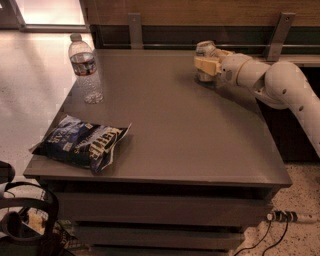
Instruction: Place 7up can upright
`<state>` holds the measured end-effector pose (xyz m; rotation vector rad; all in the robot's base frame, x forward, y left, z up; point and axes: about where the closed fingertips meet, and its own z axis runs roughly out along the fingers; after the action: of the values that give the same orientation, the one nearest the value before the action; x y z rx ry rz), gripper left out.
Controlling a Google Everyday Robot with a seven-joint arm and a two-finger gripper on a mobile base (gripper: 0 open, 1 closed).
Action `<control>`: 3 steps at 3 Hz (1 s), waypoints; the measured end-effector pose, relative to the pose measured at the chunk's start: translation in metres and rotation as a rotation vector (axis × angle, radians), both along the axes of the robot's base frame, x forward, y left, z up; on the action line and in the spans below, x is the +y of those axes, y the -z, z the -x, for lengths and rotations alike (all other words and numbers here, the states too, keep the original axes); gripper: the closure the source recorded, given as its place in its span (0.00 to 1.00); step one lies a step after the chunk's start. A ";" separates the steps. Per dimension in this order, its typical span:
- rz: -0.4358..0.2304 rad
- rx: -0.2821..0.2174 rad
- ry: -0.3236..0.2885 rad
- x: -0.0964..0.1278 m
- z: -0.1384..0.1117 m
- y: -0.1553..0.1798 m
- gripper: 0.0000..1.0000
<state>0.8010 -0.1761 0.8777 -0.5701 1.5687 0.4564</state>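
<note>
The 7up can (204,75) stands upright at the far right of the surface (185,145), its base on the top and a wide stretch of surface between it and the far edge.

Nearest the front edge of the surface, on its left side, lies a blue Kettle chip bag (82,142), flat and crumpled. It runs up to the left edge, and one corner seems to poke just past it. On the floor below the front right corner of the surface lies a white power strip (286,216) with dark cables.

The middle and the whole front right of the surface form one broad open stretch, from the bag across to the right edge.

Farther back, a clear plastic water bottle (86,70) stands upright near the left edge of the surface, well apart from the can.

At the far right, the claw (202,64) has its tan fingers closed around the middle of the can, gripping it. The white arm (280,85) comes in across the right edge of the surface. Beyond the far edge rises a wooden wall (200,10) with two upright metal brackets (134,30).
</note>
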 end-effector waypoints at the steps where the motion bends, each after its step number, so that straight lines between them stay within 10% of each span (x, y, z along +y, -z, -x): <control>1: 0.000 0.000 0.000 0.000 0.000 -0.001 0.82; 3: 0.000 0.000 0.000 0.000 0.000 -0.001 0.36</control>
<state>0.8010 -0.1757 0.8792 -0.5704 1.5687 0.4568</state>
